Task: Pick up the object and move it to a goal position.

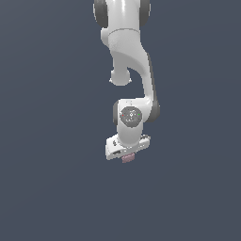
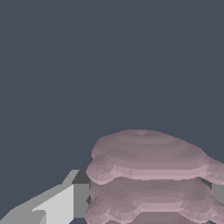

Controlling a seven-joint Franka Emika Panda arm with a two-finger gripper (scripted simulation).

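The object (image 1: 127, 158) is a small dusty-pink lump with ridged, layered sides. In the exterior view only a sliver of it shows under the white gripper (image 1: 127, 157), which hangs from the white arm near the middle of the picture. In the wrist view the object (image 2: 151, 175) fills the space between the fingers. One grey finger (image 2: 65, 201) presses its side and the edge of the other finger (image 2: 217, 192) shows on the opposite side. The gripper is shut on the object. I cannot tell whether the object is off the surface.
A flat, plain dark blue-grey surface (image 1: 47, 188) fills both views around the arm. No other thing shows.
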